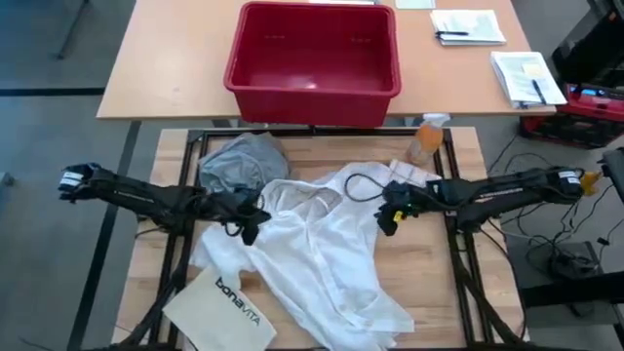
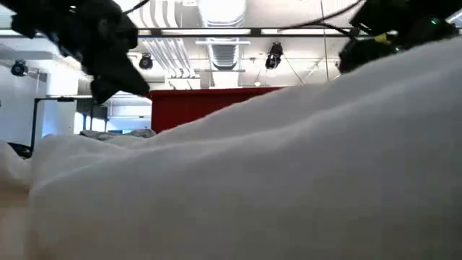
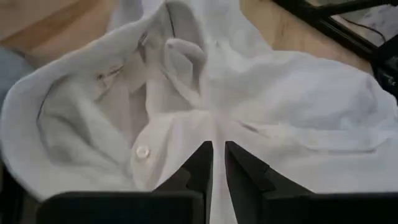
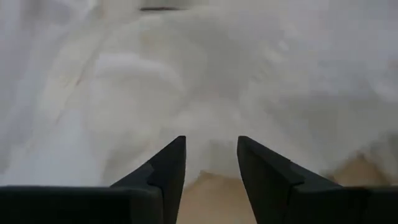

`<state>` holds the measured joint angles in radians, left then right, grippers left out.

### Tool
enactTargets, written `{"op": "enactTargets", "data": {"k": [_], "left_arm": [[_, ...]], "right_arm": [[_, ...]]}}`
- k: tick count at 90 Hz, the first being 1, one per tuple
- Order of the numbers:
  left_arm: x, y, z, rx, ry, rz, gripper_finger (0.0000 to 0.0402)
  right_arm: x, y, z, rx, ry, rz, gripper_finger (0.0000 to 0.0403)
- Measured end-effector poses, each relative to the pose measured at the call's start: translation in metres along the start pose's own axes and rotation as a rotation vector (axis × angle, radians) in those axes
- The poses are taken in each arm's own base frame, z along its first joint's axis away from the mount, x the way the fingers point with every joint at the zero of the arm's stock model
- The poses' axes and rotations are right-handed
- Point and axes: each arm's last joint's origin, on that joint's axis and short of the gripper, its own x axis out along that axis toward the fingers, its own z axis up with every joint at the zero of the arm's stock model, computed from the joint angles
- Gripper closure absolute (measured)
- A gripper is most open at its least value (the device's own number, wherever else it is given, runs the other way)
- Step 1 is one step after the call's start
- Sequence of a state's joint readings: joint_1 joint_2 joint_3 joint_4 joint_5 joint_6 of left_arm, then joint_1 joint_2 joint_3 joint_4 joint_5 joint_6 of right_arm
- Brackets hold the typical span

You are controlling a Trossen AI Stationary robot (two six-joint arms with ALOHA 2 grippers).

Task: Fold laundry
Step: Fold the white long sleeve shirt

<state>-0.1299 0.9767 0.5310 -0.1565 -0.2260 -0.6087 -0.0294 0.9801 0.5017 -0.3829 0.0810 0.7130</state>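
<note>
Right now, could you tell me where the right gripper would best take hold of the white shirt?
Probably the shirt's edge nearest the right gripper, approached level from the robot's right. The white shirt ends just ahead of its open fingers, with bare table beneath. The left gripper is nearly shut above the shirt, holding nothing.

The big white shirt (image 2: 289,166) fills the low view and hides the counter. The grey T-shirt (image 1: 239,161) is partly under it. The red bin (image 2: 195,108) only peeks out.

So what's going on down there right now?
Left hand nearly shut, empty above white shirt. Right hand open at its far edge. Grey tee waiting. Bag beside shirt.
</note>
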Motion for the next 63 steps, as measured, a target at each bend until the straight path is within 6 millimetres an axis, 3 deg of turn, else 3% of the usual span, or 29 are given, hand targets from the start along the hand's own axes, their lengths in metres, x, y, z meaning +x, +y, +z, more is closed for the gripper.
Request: {"op": "enactTargets", "data": {"k": [13, 22, 46, 63], "left_arm": [[0.026, -0.013, 0.012, -0.017, -0.035, -0.014, 0.0377], [0.049, -0.023, 0.022, -0.007, -0.057, -0.038, 0.0377], [0.114, -0.055, 0.041, 0.083, 0.042, -0.094, 0.0377], [0.148, -0.070, 0.048, 0.099, 0.133, -0.087, 0.0377]], "right_arm": [[0.001, -0.017, -0.013, 0.165, -0.029, -0.059, 0.0263], [0.003, -0.024, -0.011, 0.250, -0.065, -0.095, 0.0259], [0.026, -0.034, -0.001, 0.149, -0.054, -0.159, 0.0279], [0.046, -0.034, 0.004, 0.110, -0.020, -0.078, 0.0324]]}}
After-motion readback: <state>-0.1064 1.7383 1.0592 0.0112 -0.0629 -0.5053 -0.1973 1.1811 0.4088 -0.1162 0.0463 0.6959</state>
